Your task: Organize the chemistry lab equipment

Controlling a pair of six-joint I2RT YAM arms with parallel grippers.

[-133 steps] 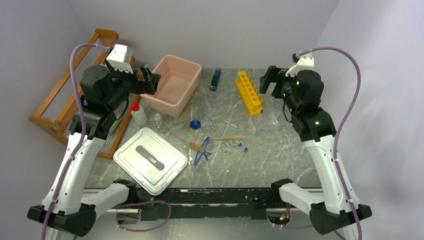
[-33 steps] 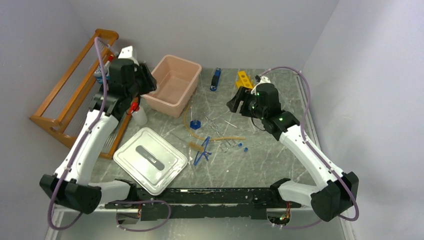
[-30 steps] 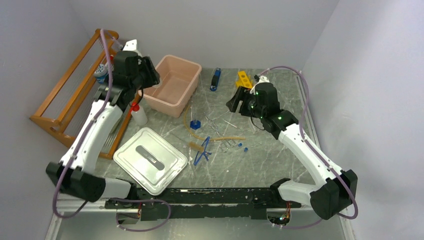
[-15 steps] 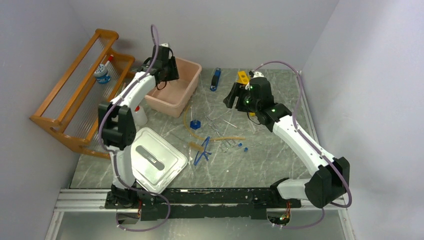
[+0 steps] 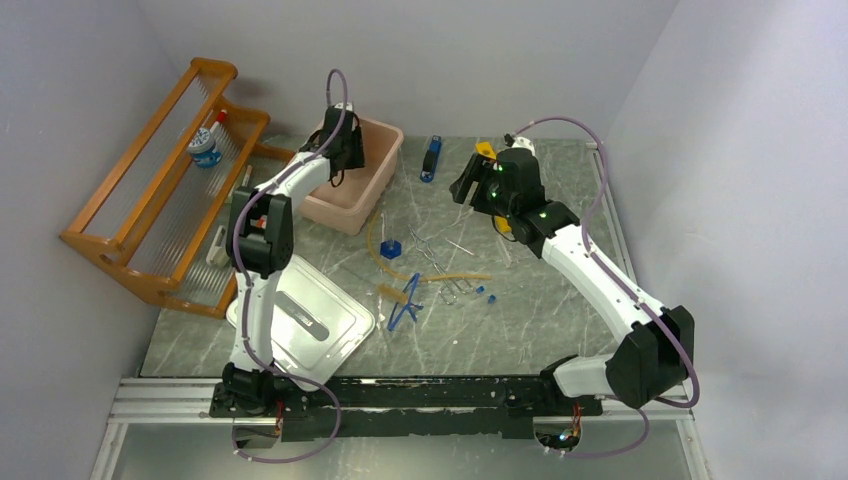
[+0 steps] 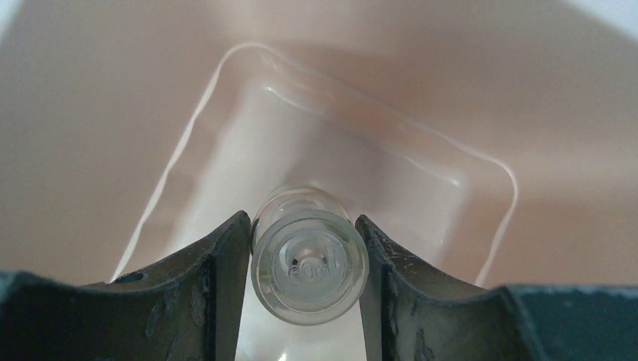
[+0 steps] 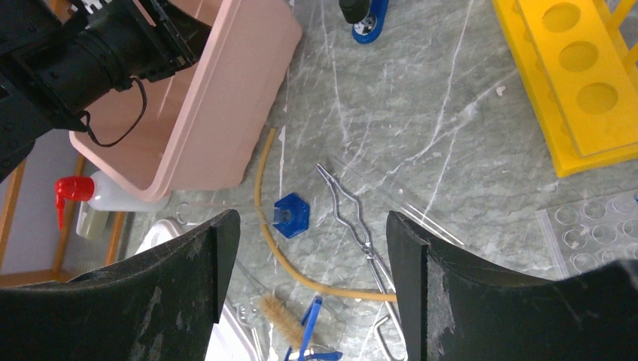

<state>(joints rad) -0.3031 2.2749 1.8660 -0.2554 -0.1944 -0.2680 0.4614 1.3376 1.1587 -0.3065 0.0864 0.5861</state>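
Small jar [image 6: 309, 256] sat clamped across its body in our left end effector [image 6: 301, 222], round end toward the cam, hanging over the floor of the pink tub [image 6: 98, 105]. We judged it clear glass: light, rigid, slick, breakable, so grip the round body w/ modest force & release low. Right end effector [image 7: 308, 233] was spread wide & empty, hovering above the surface [image 7: 466, 90] over the tan rubber hose [image 7: 259, 188] and thin metal tools [image 7: 347, 214]. Hose looked floppy; we'd pinch mid-length & expect the ends to drag. Tools lay flat, prob. hard to get under; take at the crossing. Squeeze bottle [image 7: 113, 197] sat just beside the tub, outside it.
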